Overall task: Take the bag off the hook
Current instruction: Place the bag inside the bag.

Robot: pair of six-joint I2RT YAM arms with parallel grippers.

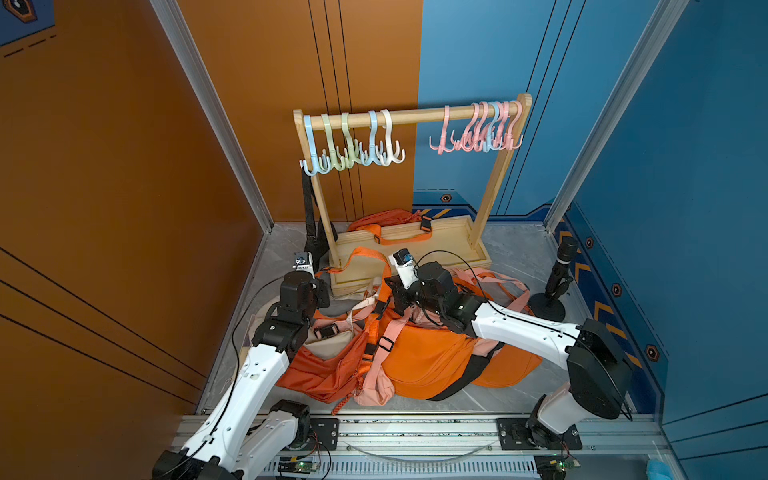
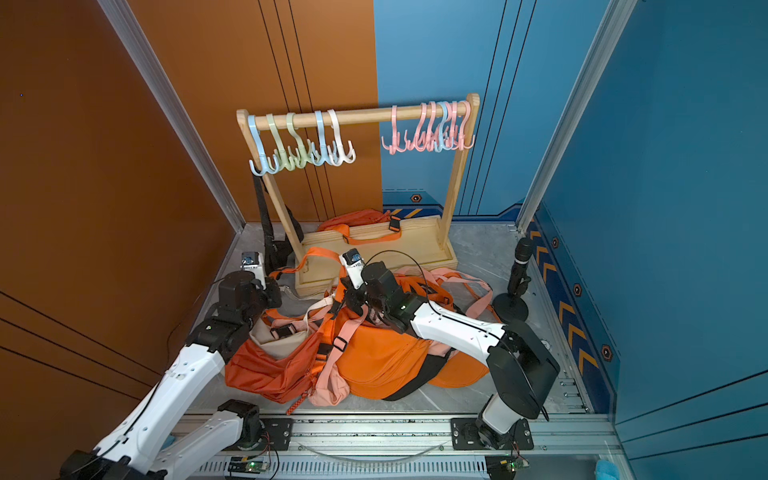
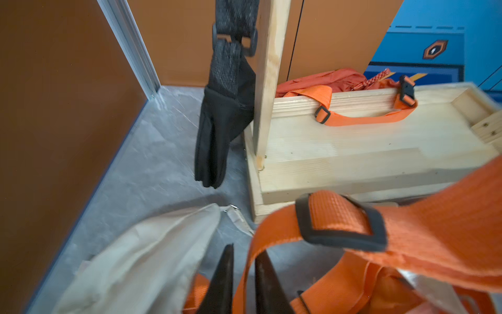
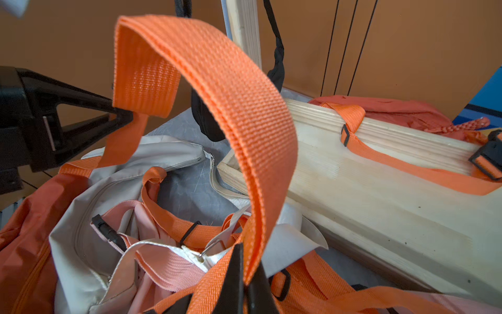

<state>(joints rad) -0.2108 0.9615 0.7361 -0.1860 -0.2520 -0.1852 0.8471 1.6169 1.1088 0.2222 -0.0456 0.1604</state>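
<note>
1. Orange walling on one side and blue on the other close in a grey marbled counter (image 1: 515,253), and a wooden rack (image 1: 415,113) stands at the back of it
2. Pastel hooks crowd both ends of the rack's rail. The black bag (image 1: 316,245) hangs by its strap from the pale blue hook (image 1: 308,145) at the end nearest the orange wall
3. That bag drops down the outer side of the rack's post and sits close against the wood. I cannot tell whether its lower end reaches the counter
4. A heap of bags (image 1: 419,357) in orange, pink and beige lies in front of the rack's base, straps tangled over one another. One more orange bag (image 1: 386,217) sits behind the base with its strap draped across the wood
5. An orange strap (image 1: 365,252) arches up out of the heap between the two arms
6. The right jaws are clamped tight on one end of that strap, low over the heap
7. The left jaws are at the strap's other end, a narrow gap between them with the webbing running through. I cannot tell whether they are pinching it or only loose around it
8. Neither pair touches the black bag; the left jaws are the nearer, just in front of it
</note>
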